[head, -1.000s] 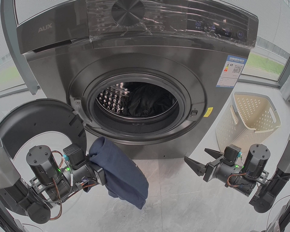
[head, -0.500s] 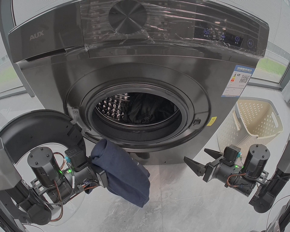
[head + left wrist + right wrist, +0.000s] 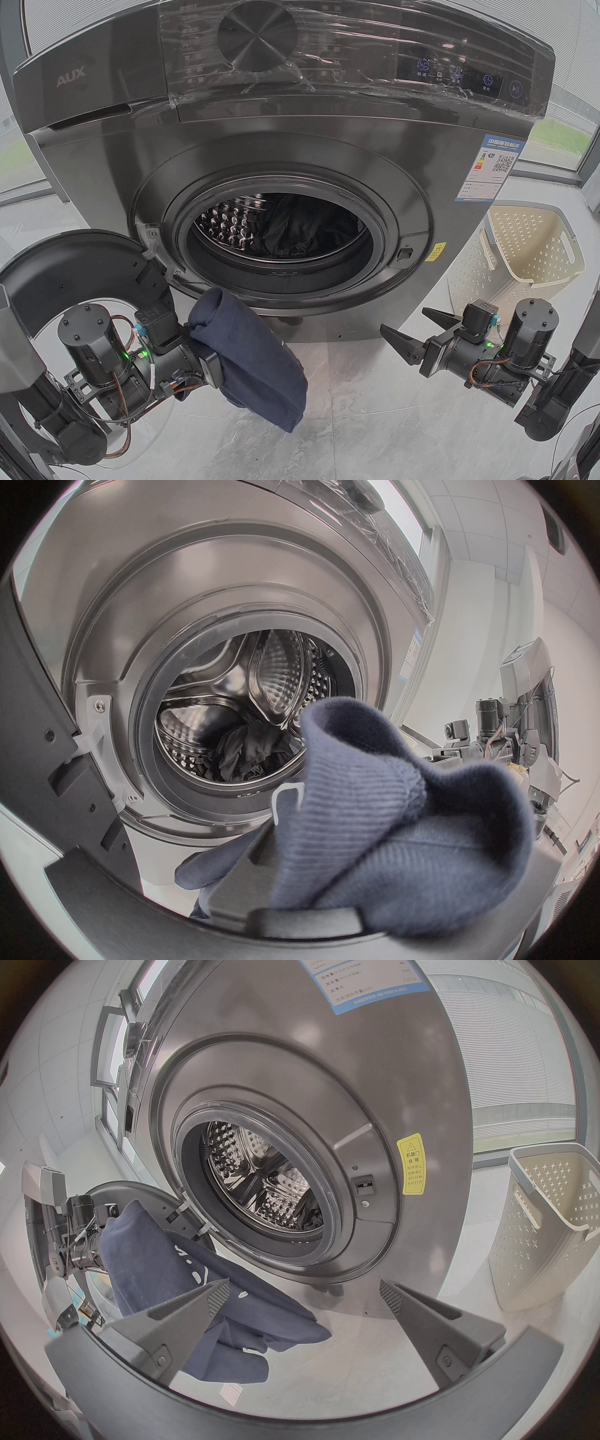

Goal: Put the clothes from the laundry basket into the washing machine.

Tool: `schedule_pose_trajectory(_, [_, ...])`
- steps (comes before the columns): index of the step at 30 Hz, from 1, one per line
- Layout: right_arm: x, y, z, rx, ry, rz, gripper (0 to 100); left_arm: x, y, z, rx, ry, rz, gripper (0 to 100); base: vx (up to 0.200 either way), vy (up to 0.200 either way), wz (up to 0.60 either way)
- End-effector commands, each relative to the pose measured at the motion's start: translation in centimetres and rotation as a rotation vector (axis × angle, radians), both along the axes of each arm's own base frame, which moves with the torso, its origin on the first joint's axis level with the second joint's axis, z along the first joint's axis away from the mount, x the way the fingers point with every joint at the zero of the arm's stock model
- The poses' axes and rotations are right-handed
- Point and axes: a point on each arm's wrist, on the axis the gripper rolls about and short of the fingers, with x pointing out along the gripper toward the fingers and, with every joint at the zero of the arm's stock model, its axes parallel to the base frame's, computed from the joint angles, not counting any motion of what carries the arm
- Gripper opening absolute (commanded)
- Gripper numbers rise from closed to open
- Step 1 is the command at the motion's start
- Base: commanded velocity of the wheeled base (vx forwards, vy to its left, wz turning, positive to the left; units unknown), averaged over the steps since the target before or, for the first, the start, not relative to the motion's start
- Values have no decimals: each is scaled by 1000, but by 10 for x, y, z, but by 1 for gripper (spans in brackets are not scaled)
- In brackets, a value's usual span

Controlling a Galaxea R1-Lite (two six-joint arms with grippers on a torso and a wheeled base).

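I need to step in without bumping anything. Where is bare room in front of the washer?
Bare floor lies between the hanging navy sweater and the open right gripper, before the washing machine. In the drum, the left part beside the dark clothes is bare. Crowded: the open door by the sweater, and the laundry basket at the machine's right.

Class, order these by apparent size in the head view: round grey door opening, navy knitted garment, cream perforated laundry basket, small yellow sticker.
1. Round grey door opening
2. Navy knitted garment and cream perforated laundry basket: alike; garment is nearer, so unranked
3. Small yellow sticker
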Motion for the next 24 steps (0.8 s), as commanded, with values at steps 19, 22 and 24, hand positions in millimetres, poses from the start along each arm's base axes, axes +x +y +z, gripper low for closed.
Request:
schedule_pose_trajectory(19, [-8, 5, -4, -12, 19, 33, 100, 3, -2, -3, 7, 7, 2, 0, 0, -63, 0])
schedule_pose_trajectory(22, [-16, 8, -7, -26, 37, 64, 100, 5, -1, -2, 4, 3, 7, 0, 200, 0, 0])
schedule_pose_trajectory(24, [-17, 9, -8, -27, 40, 70, 100, 5, -1, -2, 4, 3, 7, 0, 200, 0, 0])
